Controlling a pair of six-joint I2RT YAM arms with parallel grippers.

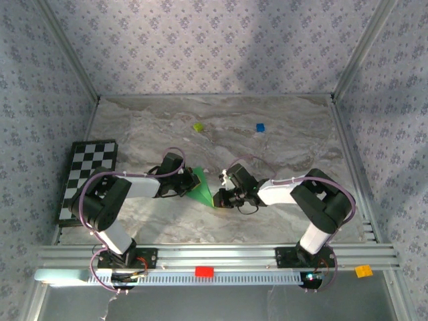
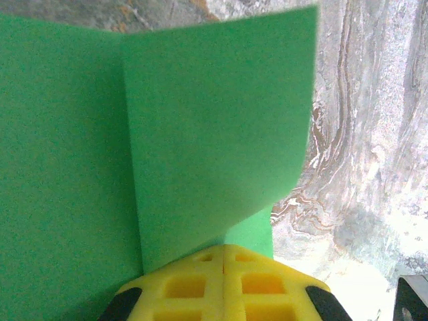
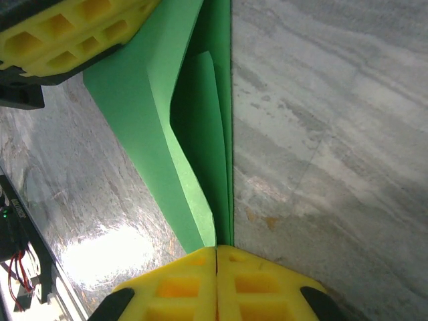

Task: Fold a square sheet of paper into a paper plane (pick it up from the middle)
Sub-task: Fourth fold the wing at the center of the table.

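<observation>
The green sheet of paper (image 1: 200,188) is folded into a pointed wedge and held on the table between both arms. My left gripper (image 1: 185,185) is shut on its left part; in the left wrist view the paper (image 2: 167,147) rises from the closed yellow fingers (image 2: 194,284) with an upright crease and a flap bending right. My right gripper (image 1: 219,198) is shut on the pointed lower end; the paper (image 3: 194,120) runs up from its closed fingers (image 3: 254,284) toward the left gripper's yellow fingers (image 3: 73,33) at the top left.
A black-and-white checkerboard (image 1: 87,177) lies at the table's left edge. A small yellow-green block (image 1: 198,126) and a blue block (image 1: 260,127) sit farther back. A red block (image 1: 204,271) and an orange block (image 1: 363,270) rest on the front rail.
</observation>
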